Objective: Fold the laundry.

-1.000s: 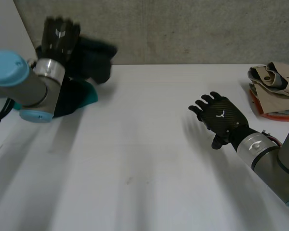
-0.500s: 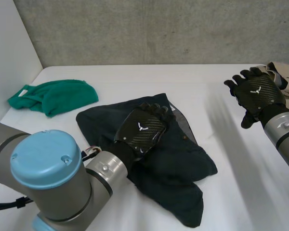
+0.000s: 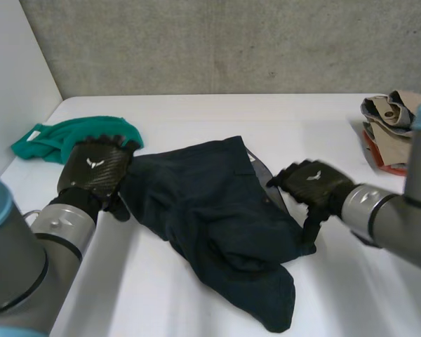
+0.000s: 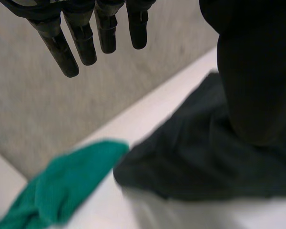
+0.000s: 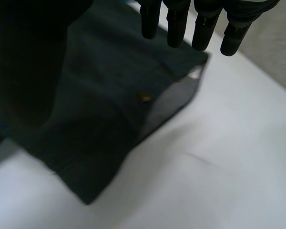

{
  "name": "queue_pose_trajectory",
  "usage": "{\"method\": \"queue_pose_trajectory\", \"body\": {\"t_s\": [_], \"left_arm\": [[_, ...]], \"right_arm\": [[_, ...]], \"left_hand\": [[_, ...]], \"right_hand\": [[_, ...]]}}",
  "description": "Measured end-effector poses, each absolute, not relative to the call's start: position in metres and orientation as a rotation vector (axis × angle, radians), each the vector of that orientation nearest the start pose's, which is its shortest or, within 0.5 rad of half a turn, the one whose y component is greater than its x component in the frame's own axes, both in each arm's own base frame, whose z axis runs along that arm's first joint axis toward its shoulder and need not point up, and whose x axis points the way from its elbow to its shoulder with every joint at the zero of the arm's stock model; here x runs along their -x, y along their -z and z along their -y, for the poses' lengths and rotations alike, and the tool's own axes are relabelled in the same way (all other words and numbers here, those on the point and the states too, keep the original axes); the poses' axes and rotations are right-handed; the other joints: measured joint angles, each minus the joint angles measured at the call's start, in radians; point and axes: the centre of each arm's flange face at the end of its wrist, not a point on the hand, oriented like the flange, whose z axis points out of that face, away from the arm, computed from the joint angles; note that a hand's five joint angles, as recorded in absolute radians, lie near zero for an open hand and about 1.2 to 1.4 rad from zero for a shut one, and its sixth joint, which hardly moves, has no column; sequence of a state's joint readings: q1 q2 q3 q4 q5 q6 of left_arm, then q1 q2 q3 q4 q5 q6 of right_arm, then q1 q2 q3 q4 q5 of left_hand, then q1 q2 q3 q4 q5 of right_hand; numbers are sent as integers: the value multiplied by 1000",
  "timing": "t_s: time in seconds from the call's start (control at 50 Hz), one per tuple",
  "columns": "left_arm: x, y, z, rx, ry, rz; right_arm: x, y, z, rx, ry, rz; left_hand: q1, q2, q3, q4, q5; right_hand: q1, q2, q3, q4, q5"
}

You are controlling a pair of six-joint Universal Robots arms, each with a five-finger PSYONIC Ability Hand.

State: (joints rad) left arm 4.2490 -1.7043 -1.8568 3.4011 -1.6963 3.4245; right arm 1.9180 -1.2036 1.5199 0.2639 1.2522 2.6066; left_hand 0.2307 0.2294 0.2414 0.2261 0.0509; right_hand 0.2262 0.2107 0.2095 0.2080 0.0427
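- Dark navy garment (image 3: 217, 232) lies crumpled in the middle of the white tabletop (image 3: 196, 112), one end trailing toward the robot.
- The left hand (image 3: 92, 172) sits at the garment's left edge, released; its fingers (image 4: 83, 40) are straight and grasp nothing.
- The right hand (image 3: 312, 184) is at the garment's right edge, likewise released, fingers (image 5: 176, 24) extended above the cloth.
- A green cloth (image 3: 70, 137) lies bunched just beyond the left hand.
- A pile of beige clothes (image 3: 400, 116) rests at the far right corner, well apart.
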Motion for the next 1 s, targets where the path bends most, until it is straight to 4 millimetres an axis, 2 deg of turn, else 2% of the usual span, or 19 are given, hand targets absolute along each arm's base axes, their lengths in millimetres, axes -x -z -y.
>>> {"method": "queue_pose_trajectory", "body": {"t_s": [0.06,0.14,0.22,0.24,0.38,0.42,0.54,0.56,0.58,0.6,0.62,0.66,0.7,0.8,0.84,0.86,0.9,0.92,1.0], "left_arm": [[236,-193,237,-730,1990,-2324],[231,-183,258,-714,1962,-2350],[229,-181,279,-707,1974,-2356],[229,-182,285,-706,1989,-2349],[233,-196,299,-702,2063,-2301],[235,-200,302,-704,2084,-2286],[242,-197,301,-735,2084,-2291],[244,-196,300,-744,2080,-2296],[246,-193,300,-753,2074,-2303],[247,-192,300,-758,2071,-2306],[250,-188,299,-773,2061,-2317],[253,-185,298,-787,2051,-2327],[257,-180,299,-805,2038,-2339],[263,-174,302,-839,2023,-2354],[267,-172,305,-861,2022,-2361],[270,-171,307,-876,2021,-2368],[270,-171,307,-876,2021,-2368],[277,-168,312,-923,2018,-2387],[287,-160,321,-982,1981,-2431]], "right_arm": [[-264,-178,234,1366,1357,-2226],[-267,-165,226,1414,1303,-2225],[-266,-155,219,1441,1286,-2229],[-265,-156,218,1446,1295,-2230],[-250,-179,198,1562,1369,-2200],[-235,-191,176,1697,1332,-2191],[-207,-207,138,1921,1139,-2181],[-204,-211,134,1945,1119,-2172],[-202,-214,132,1959,1114,-2161],[-201,-216,131,1965,1117,-2155],[-200,-222,130,1971,1141,-2138],[-200,-230,133,1964,1197,-2124],[-202,-242,142,1929,1314,-2109],[-210,-265,170,1790,1570,-2086],[-213,-269,180,1748,1616,-2083],[-219,-272,197,1682,1669,-2080],[-219,-272,197,1682,1669,-2080],[-230,-270,223,1589,1706,-2087],[-250,-257,256,1490,1690,-2130]], "left_hand": [[0,0,0,0,0],[0,0,0,0,0],[0,0,0,0,0],[0,0,0,0,0],[0,0,0,0,0],[0,0,0,0,0],[0,0,0,0,0],[0,0,0,0,0],[0,0,0,0,0],[0,0,0,0,0],[0,0,0,0,0],[0,0,0,0,0],[0,0,0,0,0],[3,2,0,3,3],[3,3,2,4,3],[3,3,2,4,3],[3,3,2,4,3],[15,24,8,30,32],[77,74,38,81,83]], "right_hand": [[93,97,97,98,95],[444,465,458,457,450],[789,941,928,942,919],[817,956,951,974,946],[817,956,953,982,958],[817,956,953,983,960],[817,940,942,965,944],[786,877,894,905,893],[642,704,710,719,708],[562,620,630,639,626],[340,391,409,418,398],[102,133,153,174,150],[-5,3,10,16,6],[-5,-3,-4,-3,-1],[-5,-3,-4,-3,-1],[-5,-3,-4,-3,-1],[-5,-3,-4,-3,-1],[-5,-3,-4,-3,-1],[-5,-3,-4,-3,-1]]}}
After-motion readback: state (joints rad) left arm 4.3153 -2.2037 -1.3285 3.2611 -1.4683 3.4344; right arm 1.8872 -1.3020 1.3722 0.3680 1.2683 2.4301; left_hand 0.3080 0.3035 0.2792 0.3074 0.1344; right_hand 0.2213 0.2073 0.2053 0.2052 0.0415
